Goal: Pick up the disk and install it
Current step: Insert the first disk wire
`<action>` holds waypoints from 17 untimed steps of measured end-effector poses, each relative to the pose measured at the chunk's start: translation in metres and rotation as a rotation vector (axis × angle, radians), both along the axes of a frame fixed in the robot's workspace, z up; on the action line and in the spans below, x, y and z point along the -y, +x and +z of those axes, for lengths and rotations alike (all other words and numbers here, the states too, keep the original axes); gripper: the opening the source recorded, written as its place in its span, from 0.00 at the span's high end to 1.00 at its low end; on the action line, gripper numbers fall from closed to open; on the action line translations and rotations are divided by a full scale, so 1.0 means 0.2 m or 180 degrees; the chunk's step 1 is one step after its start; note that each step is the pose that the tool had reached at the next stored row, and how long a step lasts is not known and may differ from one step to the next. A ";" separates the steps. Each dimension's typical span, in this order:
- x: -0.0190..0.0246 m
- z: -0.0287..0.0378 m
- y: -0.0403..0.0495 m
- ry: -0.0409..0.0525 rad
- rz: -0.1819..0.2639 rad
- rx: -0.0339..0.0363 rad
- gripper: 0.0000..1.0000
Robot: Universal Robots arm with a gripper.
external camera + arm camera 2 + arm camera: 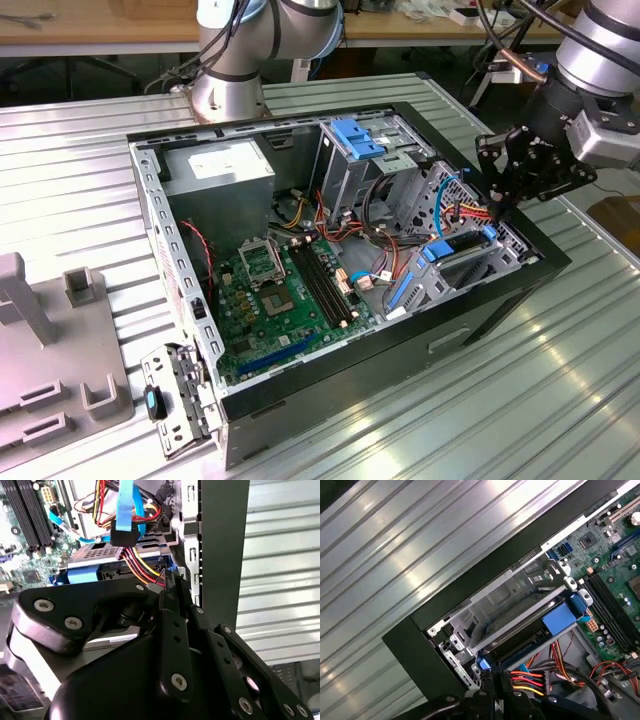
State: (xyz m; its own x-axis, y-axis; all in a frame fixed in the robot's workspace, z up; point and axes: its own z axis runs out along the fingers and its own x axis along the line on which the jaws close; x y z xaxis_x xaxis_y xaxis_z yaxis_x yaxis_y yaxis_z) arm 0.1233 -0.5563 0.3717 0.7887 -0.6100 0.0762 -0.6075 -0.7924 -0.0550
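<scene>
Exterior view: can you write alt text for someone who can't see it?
A robot arm's gripper, fingers closed, hangs over the corner of an open computer case at the exterior view's right, just above the disk in its blue carrier, which sits in a bay beside red and yellow cables. The case lies on a ribbed metal table.

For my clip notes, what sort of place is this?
Probably a robotics lab bench: an open black desktop computer case lies on a ribbed metal table, with a grey robot arm base behind it.
</scene>
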 end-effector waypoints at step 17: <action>0.000 -0.009 0.000 -0.0002 -0.1102 -0.0014 0.83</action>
